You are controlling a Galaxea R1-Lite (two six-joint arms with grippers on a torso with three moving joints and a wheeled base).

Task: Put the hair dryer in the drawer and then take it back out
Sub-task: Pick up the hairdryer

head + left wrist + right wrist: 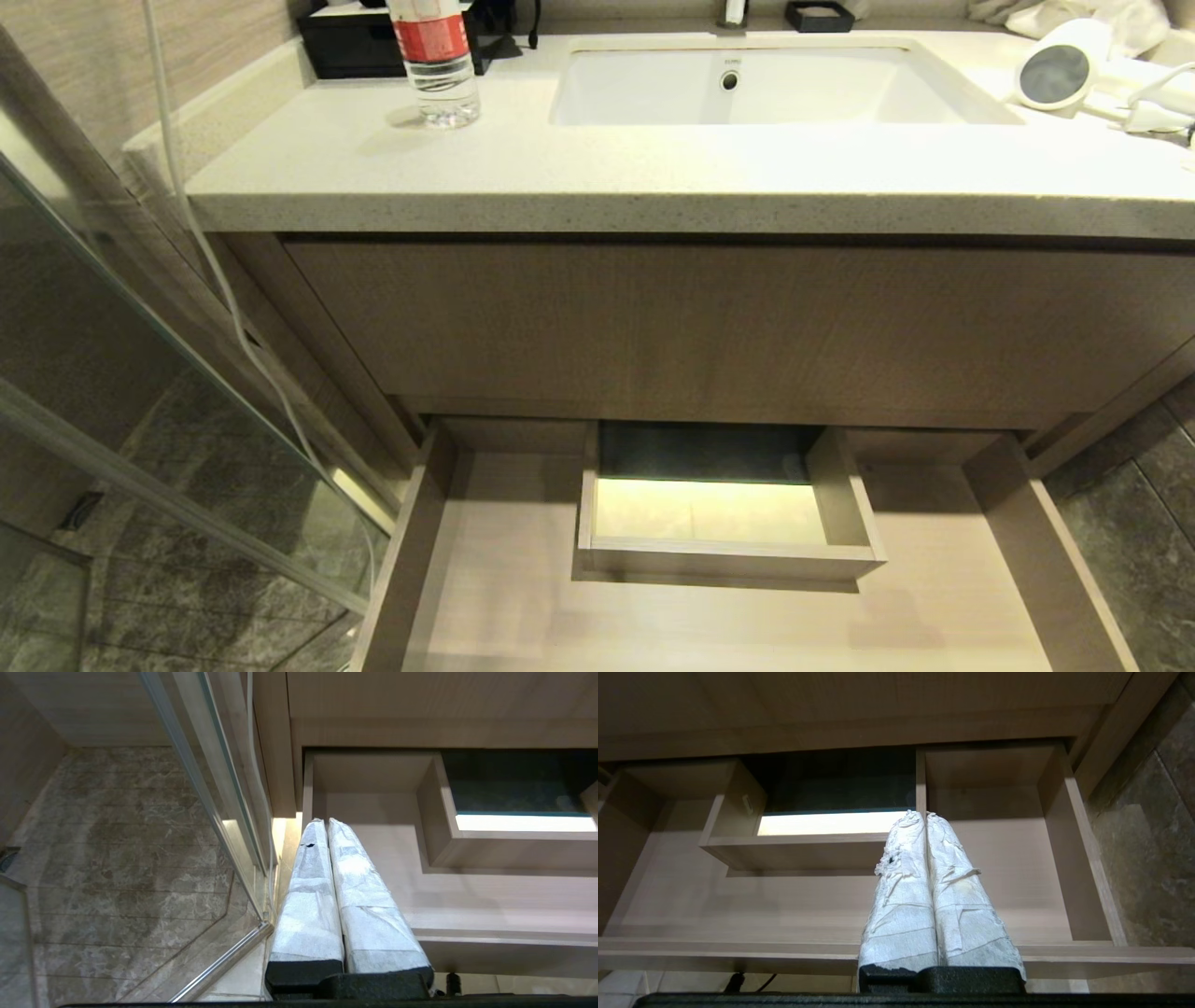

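Note:
The white hair dryer point(1074, 70) lies on the countertop at the far right of the sink, its dark grey round end facing me and its white cord point(1158, 103) beside it. Below the counter the beige wood-grain drawer point(495, 597) stands pulled out, with nothing lying on the part of its floor that shows and a boxed cut-out point(719, 509) in its middle. Neither arm shows in the head view. My left gripper point(324, 821) is shut over the drawer's left end. My right gripper point(923, 814) is shut over the drawer's right half point(999, 868). Both hold nothing.
A water bottle with a red label point(435, 58) and a black box point(350, 39) stand on the counter point(653, 177) left of the white sink point(766, 84). A glass shower partition point(140, 401) and a hanging white cable point(201, 243) run along the left. Grey stone floor point(1139, 523) lies right of the drawer.

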